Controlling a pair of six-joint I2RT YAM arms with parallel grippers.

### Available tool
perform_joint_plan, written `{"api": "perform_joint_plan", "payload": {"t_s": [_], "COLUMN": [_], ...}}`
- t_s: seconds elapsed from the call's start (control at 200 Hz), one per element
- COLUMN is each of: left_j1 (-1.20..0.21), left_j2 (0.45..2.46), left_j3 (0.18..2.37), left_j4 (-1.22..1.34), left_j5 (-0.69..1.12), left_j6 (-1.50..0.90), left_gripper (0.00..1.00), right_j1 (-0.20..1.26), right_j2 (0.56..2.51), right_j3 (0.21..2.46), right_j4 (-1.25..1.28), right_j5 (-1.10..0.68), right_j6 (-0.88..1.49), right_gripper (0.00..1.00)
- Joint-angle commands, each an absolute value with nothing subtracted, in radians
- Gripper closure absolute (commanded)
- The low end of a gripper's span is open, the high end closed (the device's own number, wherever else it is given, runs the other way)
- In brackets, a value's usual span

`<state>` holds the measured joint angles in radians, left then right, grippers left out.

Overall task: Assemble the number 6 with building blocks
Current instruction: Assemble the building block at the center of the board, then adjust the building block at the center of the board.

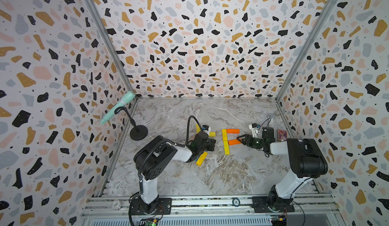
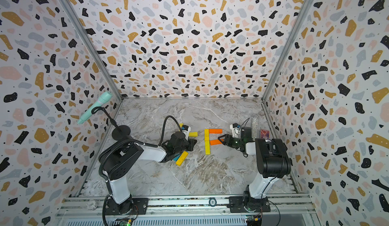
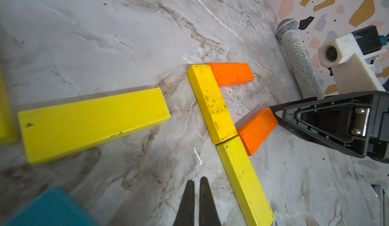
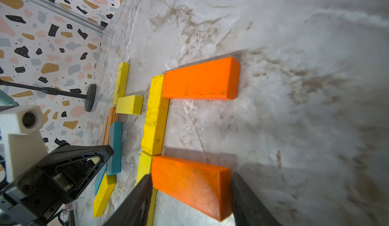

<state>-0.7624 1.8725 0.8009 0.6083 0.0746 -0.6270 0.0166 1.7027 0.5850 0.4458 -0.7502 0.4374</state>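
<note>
As seen from the right wrist, a flat rectangular orange-painted wooden plank point(image 4: 189, 185) is framed by the two black fingers point(image 4: 136, 199) of the right gripper point(image 4: 191, 174), with one finger at each of its short ends. The fingers are spread wide and the plank fills the gap between them. Whether it is squeezed or merely flanked cannot be told.

From the left wrist, one black fingertip is seen touching the plank's outer end. Its inner corner touches the joint of two yellow-painted wooden planks, the farther yellow plank point(image 3: 211, 103) and the nearer yellow plank point(image 3: 244, 182). These are laid end to end in a straight line on the grey marble-patterned tabletop point(image 3: 126, 35).

A second orange wooden plank point(image 3: 231, 74) is set square against the far end of that line, so these planks together are shaped like an F. The flanked plank is slanted and not parallel to the second orange one.

The left gripper point(image 3: 196, 179) is clenched on nothing, with its tips held just beside the nearer yellow plank. A loose yellow plank point(image 3: 92, 124) and a teal-blue plank point(image 3: 48, 208) are seen lying near it.
</note>
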Motion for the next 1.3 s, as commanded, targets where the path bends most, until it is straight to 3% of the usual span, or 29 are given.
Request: {"api": "perform_joint_plan", "payload": {"t_s": [0.0, 0.536, 0.816, 1.297], "left_j1": [-0.767, -0.767, -0.766, -0.756], "left_j2": [1.883, 1.882, 1.872, 1.979], "left_j3": [0.815, 0.805, 0.854, 1.115], "left_j4": [0.644, 0.649, 0.591, 0.342], "left_j5": [0.089, 0.092, 0.066, -0.043], "left_j6": [-0.609, -0.598, -0.586, -0.534], "left_gripper": [1.00, 1.00, 1.00, 1.00], "right_j1": [0.027, 0.030, -0.006, -0.012], "right_j2": [1.680, 1.639, 1.601, 1.805], "right_j3": [0.543, 0.515, 0.613, 0.859], "right_j4": [0.391, 0.403, 0.296, 0.259], "right_j5": [-0.718, -0.695, -0.658, -0.698], "right_j6": [0.461, 0.485, 0.426, 0.402], "right_gripper": [0.39, 0.39, 0.39, 0.39]}}
